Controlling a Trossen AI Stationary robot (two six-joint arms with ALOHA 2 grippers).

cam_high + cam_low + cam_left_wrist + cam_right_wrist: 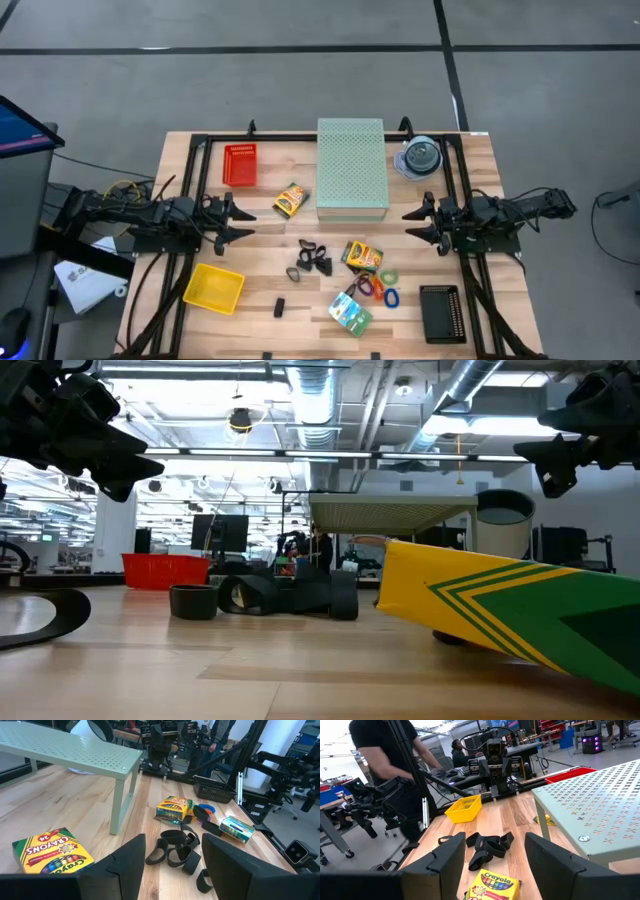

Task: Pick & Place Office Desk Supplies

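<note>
The supplies lie loose on the wooden table between my arms. They are a pile of black loops (315, 258) (175, 850), coloured loops (378, 288), a green-blue packet (351, 312) and a small black piece (280, 307). There are two crayon boxes, one (362, 256) (492, 887) beside the loops and one (291, 200) (52, 851) by the pale green box. My left gripper (243, 223) (172, 865) hovers open at the left and points toward the middle. My right gripper (412, 224) (492, 865) hovers open at the right, facing it. Neither has anything between its fingers.
A pale green perforated box (352, 168) stands on legs at the far middle. A red basket (239, 165) is far left, a yellow basket (213, 288) near left, a black basket (440, 312) near right, and a disc spindle (420, 157) far right. People stand beyond the table.
</note>
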